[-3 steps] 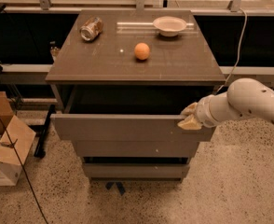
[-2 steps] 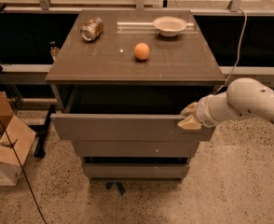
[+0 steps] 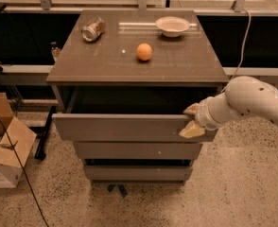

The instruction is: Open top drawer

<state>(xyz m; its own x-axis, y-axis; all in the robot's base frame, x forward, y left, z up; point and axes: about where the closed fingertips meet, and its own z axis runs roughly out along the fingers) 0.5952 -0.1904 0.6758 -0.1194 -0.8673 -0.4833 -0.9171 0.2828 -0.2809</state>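
Pull stage of drawer opening: my gripper [image 3: 192, 120] sits at the right end of the top drawer [image 3: 125, 127], its two pale fingers [image 3: 191, 130] spread open across the front panel's upper edge, one inside and one outside. The drawer stands partly out from under the cabinet top [image 3: 186, 72], with its dark box showing behind the panel. Risk, in my judgement: pulling from one end may skew and jam the drawer, or the handleless panel may slip from a pinch. A jerk could roll the orange [image 3: 144, 51] or the tipped can [image 3: 92, 29].
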